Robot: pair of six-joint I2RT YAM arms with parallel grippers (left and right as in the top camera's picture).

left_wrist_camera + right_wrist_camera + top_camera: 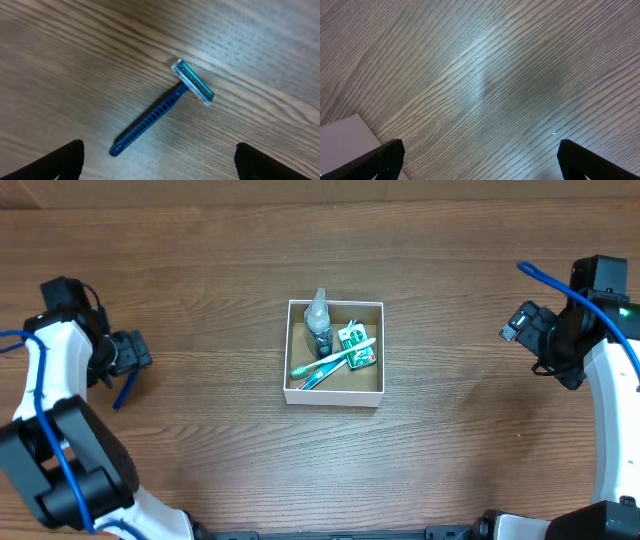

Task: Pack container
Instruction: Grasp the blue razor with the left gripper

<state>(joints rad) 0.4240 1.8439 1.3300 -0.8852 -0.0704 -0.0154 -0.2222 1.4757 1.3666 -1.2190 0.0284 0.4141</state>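
Overhead looks straight down on the brown wood-grain table point(200, 260); wrist views face it closely, the left sharing a blue plastic razor point(160, 112) beyond its jaws.

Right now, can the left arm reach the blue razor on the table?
Probably yes: the razor lies uncovered on the table, right under its open fingers, with nothing between them.

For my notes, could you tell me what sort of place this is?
Likely a robot lab bench for packing trials: a wood-grain table, a small white-walled cardboard box of toiletries, and a blue plastic razor.
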